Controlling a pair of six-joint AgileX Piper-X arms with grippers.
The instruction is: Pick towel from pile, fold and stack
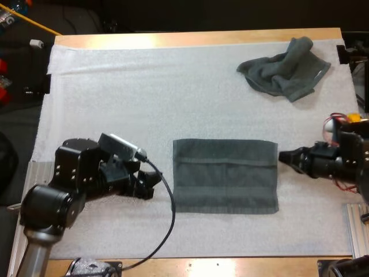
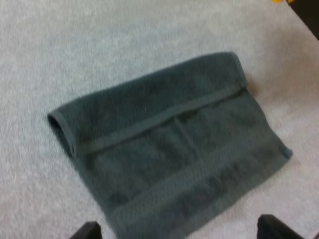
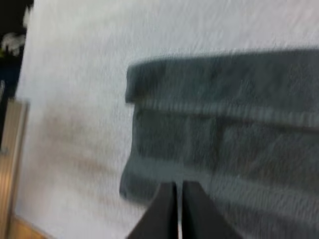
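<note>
A dark grey-green towel (image 1: 225, 176) lies folded flat as a rectangle in the middle of the white mat (image 1: 144, 92). A second towel (image 1: 285, 72) sits crumpled at the mat's far right corner. My left gripper (image 1: 153, 183) hangs high above the mat just left of the folded towel. In the left wrist view its fingers (image 2: 88, 231) stand wide apart, open, with the folded towel (image 2: 169, 144) just ahead of them. My right gripper (image 1: 286, 156) points at the towel's right edge. Its fingers (image 3: 164, 209) are shut together on nothing, over the towel's edge (image 3: 149, 174).
Metal rails (image 1: 357, 231) run along the mat's near right and left sides. Wide bare mat lies between the folded towel and the crumpled one. The wooden table edge (image 1: 202, 38) borders the far side.
</note>
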